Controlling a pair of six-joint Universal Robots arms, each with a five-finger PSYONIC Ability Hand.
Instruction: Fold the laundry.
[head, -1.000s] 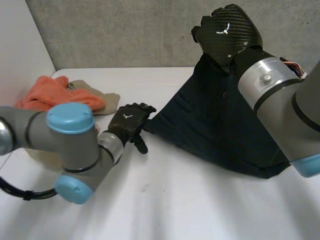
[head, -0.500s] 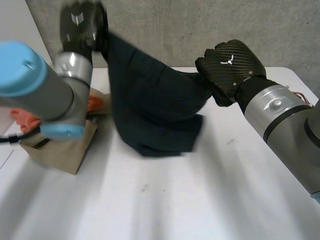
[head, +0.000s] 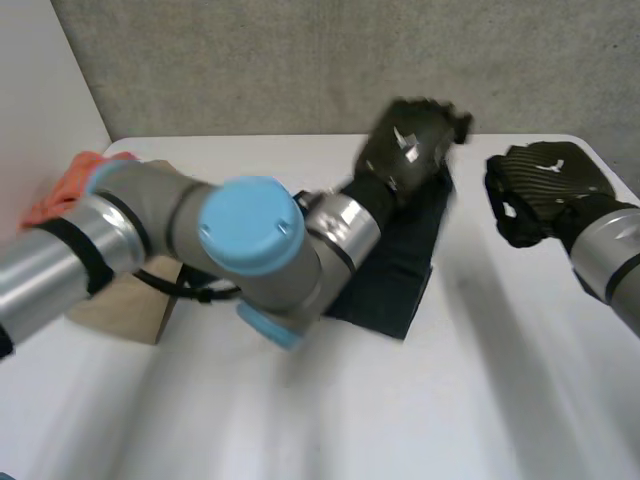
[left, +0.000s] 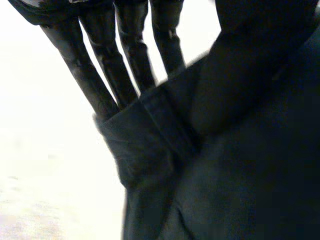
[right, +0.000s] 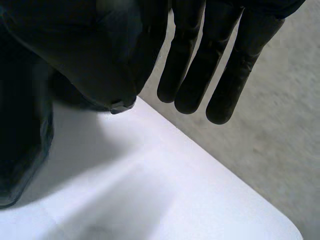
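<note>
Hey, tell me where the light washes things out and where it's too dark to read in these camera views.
Left wrist view: the table behind the left hand is washed out to near white; the dark garment shows little beyond its hem. Right wrist view: the right hand is nearly a silhouette against the brighter table and wall. Head view: even light, no glare on the table.

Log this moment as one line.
left hand: pinching dark garment edge, raised | right hand: nearly closed, holding nothing | garment's rest: lying on table
</note>
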